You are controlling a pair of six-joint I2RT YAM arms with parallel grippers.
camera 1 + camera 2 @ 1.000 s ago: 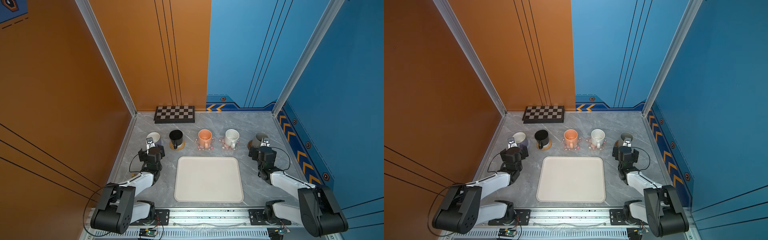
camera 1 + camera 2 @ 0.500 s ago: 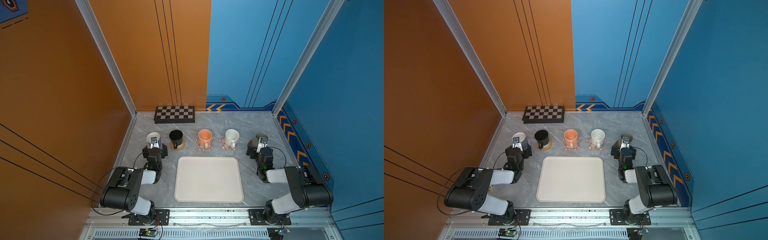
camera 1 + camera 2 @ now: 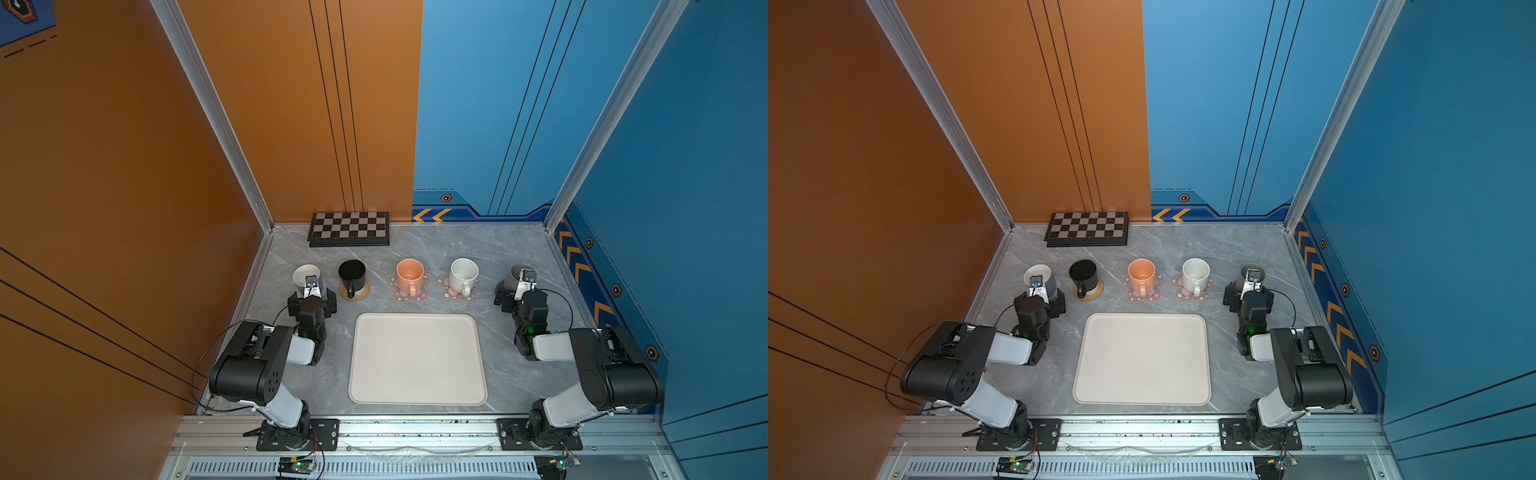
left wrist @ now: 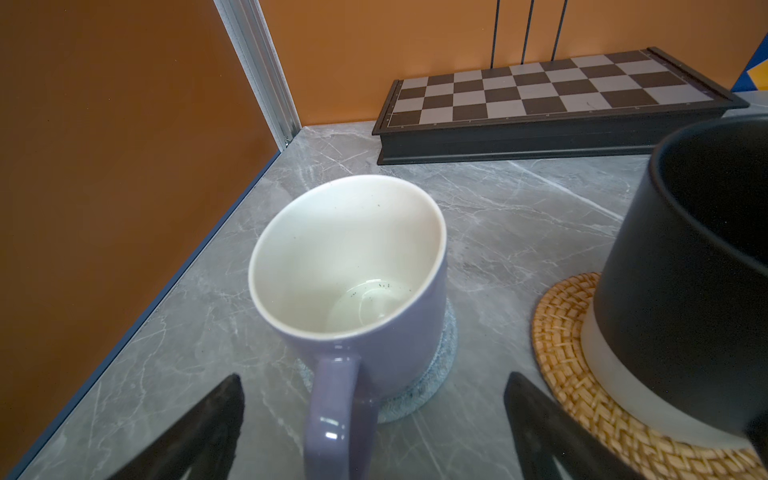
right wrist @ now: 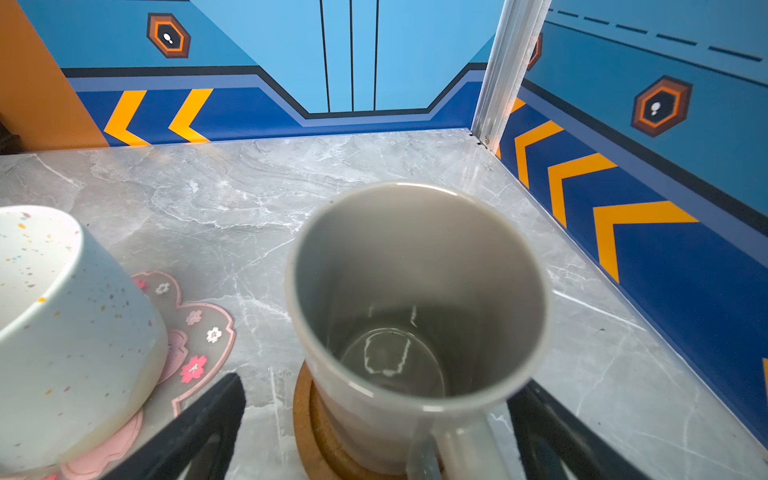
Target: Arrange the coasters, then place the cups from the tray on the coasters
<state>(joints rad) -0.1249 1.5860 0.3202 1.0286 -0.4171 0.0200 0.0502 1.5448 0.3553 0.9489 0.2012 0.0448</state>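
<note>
Five cups stand in a row on coasters beyond the empty cream tray [image 3: 417, 361]. From the left they are lavender [image 3: 305, 275] on pale-blue [image 4: 432, 382], black [image 3: 352, 273] on rattan [image 4: 573, 374], orange [image 3: 410, 274] and white speckled [image 3: 463, 274] each on a pink flower [image 5: 199, 332], and grey [image 3: 515, 275] on brown wood [image 5: 307, 424]. My left gripper [image 4: 375, 376] is open, its fingers either side of the lavender cup's handle and apart from it. My right gripper [image 5: 382, 380] is open around the grey cup's handle side.
A checkered board [image 3: 349, 229] lies against the back wall on the left. Orange wall panels close the left side and blue ones the right. The grey cup sits near the right wall's foot.
Both arms have folded, with their elbows risen and moved away from the front rail. The grippers stay open by the two end cups. The cups have not moved.
</note>
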